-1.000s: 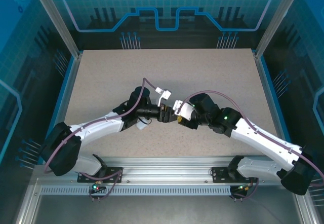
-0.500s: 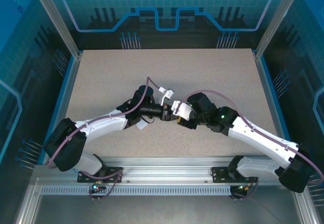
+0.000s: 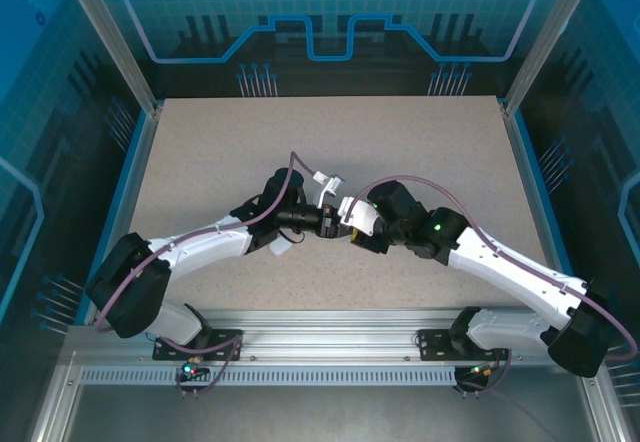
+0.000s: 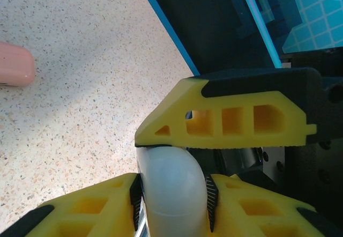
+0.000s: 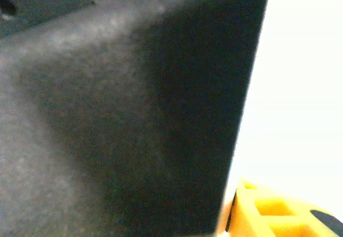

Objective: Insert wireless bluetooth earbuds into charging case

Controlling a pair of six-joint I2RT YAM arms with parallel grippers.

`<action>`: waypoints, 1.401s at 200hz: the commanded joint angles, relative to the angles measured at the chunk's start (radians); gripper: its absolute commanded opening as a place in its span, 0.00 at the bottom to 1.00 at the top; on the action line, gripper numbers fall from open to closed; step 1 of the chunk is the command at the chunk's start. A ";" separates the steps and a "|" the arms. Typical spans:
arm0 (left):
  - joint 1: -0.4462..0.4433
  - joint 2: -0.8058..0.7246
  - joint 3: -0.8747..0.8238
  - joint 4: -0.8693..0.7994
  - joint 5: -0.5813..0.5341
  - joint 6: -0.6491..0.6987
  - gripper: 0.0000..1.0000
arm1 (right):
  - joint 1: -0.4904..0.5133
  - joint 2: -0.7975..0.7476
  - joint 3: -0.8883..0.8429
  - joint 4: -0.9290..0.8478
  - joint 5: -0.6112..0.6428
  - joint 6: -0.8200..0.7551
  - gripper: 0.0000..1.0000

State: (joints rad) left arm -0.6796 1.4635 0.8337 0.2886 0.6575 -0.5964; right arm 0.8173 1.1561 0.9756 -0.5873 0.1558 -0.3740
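Left hand [image 4: 172,187] is closed narrow on a smooth white rounded plastic charging case [image 4: 171,205]; its two yellow-and-black fingers [image 4: 80,210] rise from the lower edge of the left wrist view, ribbed black pads [image 4: 210,194] pressed to either side of the glossy dome. Just above that dome, touching it or very nearly so, lies one yellow latticed finger [image 4: 230,120] with a black back, belonging to the right hand [image 3: 346,216], which comes in from the opposite side. The right hand stands partly open, but I cannot tell whether it pinches an earbud, since anything that small is hidden where the two hands meet. In the right wrist view a blurred dark grey surface [image 5: 118,113] sits close against the lens, with a corner of yellow finger [image 5: 268,215] at the bottom right. Seen from above, the hands meet tip to tip over the middle of the speckled beige worktop [image 3: 400,142], the white left arm [image 3: 200,242] and white right arm [image 3: 500,262] reaching in from the near edge. Well apart from the left hand, a salmon-pink rounded plastic case [image 4: 15,64] lies on the worktop, cut off by the edge of the left wrist view, and a blue border strip [image 4: 166,30] runs along the worktop's side
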 commanded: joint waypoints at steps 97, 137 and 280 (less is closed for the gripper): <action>-0.009 -0.026 0.041 -0.043 0.039 0.063 0.15 | -0.048 0.012 0.043 -0.023 0.001 0.041 0.55; -0.008 -0.094 0.013 -0.037 -0.023 0.153 0.11 | -0.093 -0.085 0.011 -0.040 -0.157 0.030 0.79; -0.010 -0.346 -0.148 0.051 -0.072 0.589 0.06 | -0.188 -0.221 0.035 -0.043 -0.428 -0.013 0.84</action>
State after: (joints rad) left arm -0.6819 1.1526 0.7036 0.2970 0.5800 -0.1062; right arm 0.6273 0.9081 0.9600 -0.6281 -0.2447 -0.3759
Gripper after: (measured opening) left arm 0.233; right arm 0.859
